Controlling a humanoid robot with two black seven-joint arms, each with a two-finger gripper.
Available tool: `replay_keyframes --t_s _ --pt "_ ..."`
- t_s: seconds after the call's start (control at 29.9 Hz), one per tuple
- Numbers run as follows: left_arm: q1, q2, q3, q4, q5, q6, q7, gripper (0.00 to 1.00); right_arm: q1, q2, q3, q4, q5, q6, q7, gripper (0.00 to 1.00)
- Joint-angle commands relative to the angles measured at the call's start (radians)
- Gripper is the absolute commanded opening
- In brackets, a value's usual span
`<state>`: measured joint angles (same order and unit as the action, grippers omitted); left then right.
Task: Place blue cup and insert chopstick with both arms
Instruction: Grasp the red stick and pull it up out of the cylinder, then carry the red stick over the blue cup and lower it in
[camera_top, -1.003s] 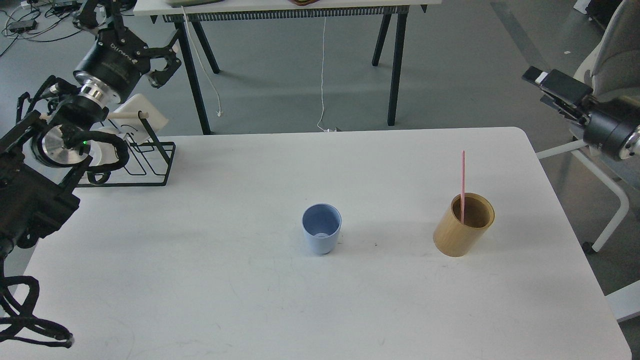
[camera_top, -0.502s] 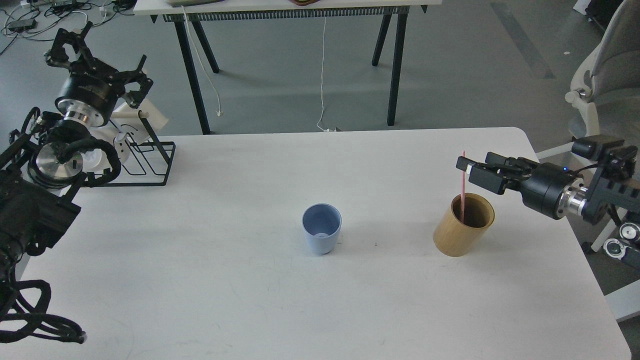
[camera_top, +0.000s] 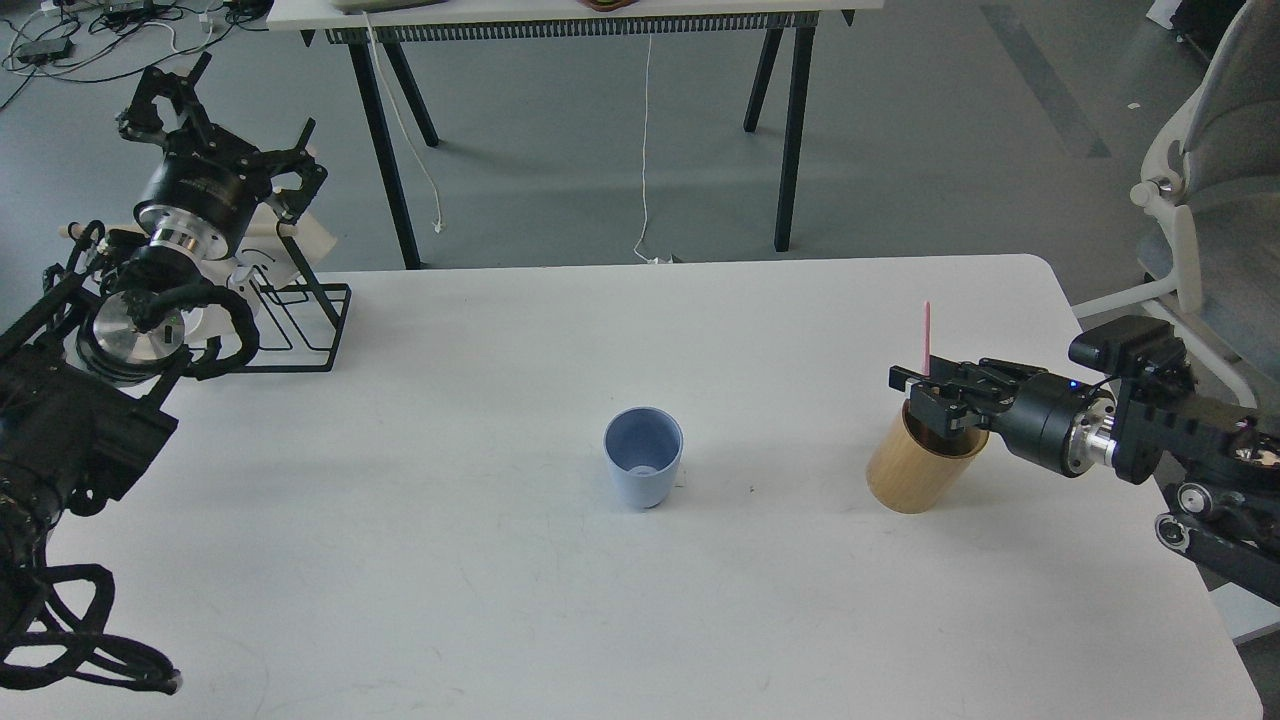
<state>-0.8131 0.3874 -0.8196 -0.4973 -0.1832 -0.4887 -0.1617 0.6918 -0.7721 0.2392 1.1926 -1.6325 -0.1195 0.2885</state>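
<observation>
The blue cup stands upright and empty near the middle of the white table. The pink chopstick stands upright in a tan wooden cylinder at the right. My right gripper lies level over the cylinder's mouth, with its fingers at the stick's lower part. It hides the cylinder's opening, and I cannot tell whether it grips the stick. My left gripper is open and empty, held high at the far left above the rack, far from the cup.
A black wire rack with white items stands at the table's back left corner, under my left arm. A white office chair stands off the table's right side. Another table's black legs stand behind.
My right gripper has come down to the cylinder's mouth. My left gripper has shifted slightly to the right. The cup, stick and cylinder have not moved.
</observation>
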Motion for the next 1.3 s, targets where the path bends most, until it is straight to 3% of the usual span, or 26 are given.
replay_keyframes --t_s 0.0,0.1,0.2,0.4,0.74,0.97,1.14,1.27 --pt "0.000 0.011 0.000 0.000 0.001 0.000 0.002 1.00 0.006 0.008 0.000 -0.018 -0.009 -0.005 0.001 0.23" --pt "0.002 0.018 -0.001 0.000 0.001 0.000 -0.001 1.00 0.011 0.010 0.002 -0.016 -0.009 -0.008 0.003 0.20" --pt "0.002 0.024 -0.003 0.000 -0.001 0.000 -0.001 1.00 0.014 0.008 0.000 -0.014 -0.009 -0.008 0.001 0.08" --pt "0.002 0.024 -0.006 0.000 -0.001 0.000 0.002 1.00 0.011 -0.009 -0.001 -0.007 -0.019 -0.009 0.001 0.02" --pt "0.008 0.054 -0.003 0.000 -0.001 0.000 -0.002 1.00 0.017 -0.147 0.020 0.125 -0.018 -0.061 0.008 0.00" --pt "0.012 0.071 -0.003 0.000 0.001 0.000 -0.001 1.00 0.098 -0.234 0.147 0.197 -0.003 -0.049 0.009 0.00" --pt "0.012 0.068 0.000 0.000 0.001 0.000 -0.002 1.00 0.221 -0.205 0.200 0.243 0.071 -0.042 0.006 0.01" --pt "0.014 0.064 0.008 0.000 0.007 0.000 -0.002 1.00 0.232 -0.037 0.187 0.239 0.106 -0.040 -0.002 0.00"
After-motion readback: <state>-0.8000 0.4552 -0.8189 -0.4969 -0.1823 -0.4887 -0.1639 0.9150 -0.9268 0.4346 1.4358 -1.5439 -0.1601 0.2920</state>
